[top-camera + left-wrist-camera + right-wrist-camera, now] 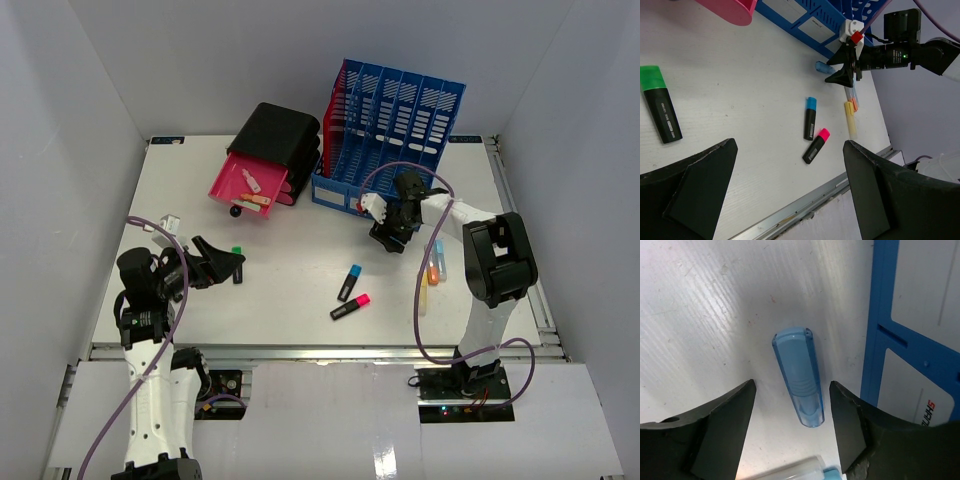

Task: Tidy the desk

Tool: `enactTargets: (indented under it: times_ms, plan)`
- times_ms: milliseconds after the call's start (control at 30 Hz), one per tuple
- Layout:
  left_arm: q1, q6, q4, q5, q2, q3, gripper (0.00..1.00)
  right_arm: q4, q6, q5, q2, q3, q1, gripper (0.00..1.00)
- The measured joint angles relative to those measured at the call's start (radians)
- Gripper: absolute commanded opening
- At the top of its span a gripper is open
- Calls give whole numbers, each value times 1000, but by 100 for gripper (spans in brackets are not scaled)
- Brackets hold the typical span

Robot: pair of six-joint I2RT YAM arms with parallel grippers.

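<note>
Grey walls box in the white desk [300, 225], which fills the floor of the top view with its longer sides running left to right and metal rails along the near and right edges. You have the left gripper [230, 262] raised over the near-left part, jaws spread wide and holding nothing. A green-capped marker [237, 264] lies flat below its fingertips, long axis running roughly near to far. Mid-desk, a blue-capped marker [349, 282] and a pink-capped marker [351, 306] lie close together but apart, both slanted, caps toward the far right. Your right gripper [392, 238] points down just in front of the blue file rack [395, 120]. From the right wrist, its jaws are parted on either side of a loose blue highlighter [799, 385], with desk showing on both sides, so it isn't gripped. The highlighter lies flat, its long axis running along between the fingers, just beside the rack's base. Beside the right arm, a yellow highlighter [424, 295] and a couple of orange and blue pens [435, 262] lie near to far. The rack stands upright at the far edge. Left of it, touching or nearly so, a black drawer unit [280, 130] has its pink drawer [245, 185] pulled out toward the near left. It holds a few small items, one whitish and one orange, too small to name.
</note>
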Motion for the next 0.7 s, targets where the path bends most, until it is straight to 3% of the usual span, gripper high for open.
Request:
enactTargets:
  times_ms: [133, 233, 533, 700]
  plan:
    - [0, 0, 0, 0, 0, 0, 98, -22, -22, -33, 0, -5, -3, 32]
    - [0, 0, 0, 0, -1, 0, 98, -21, -34, -57, -9, -20, -3, 10]
    - [0, -1, -7, -26, -5, 0, 98, -88, -34, -133, -60, -48, 43, 8]
    - [0, -10, -37, -110, -5, 9, 98, -221, 15, -156, -90, 139, 196, 8]
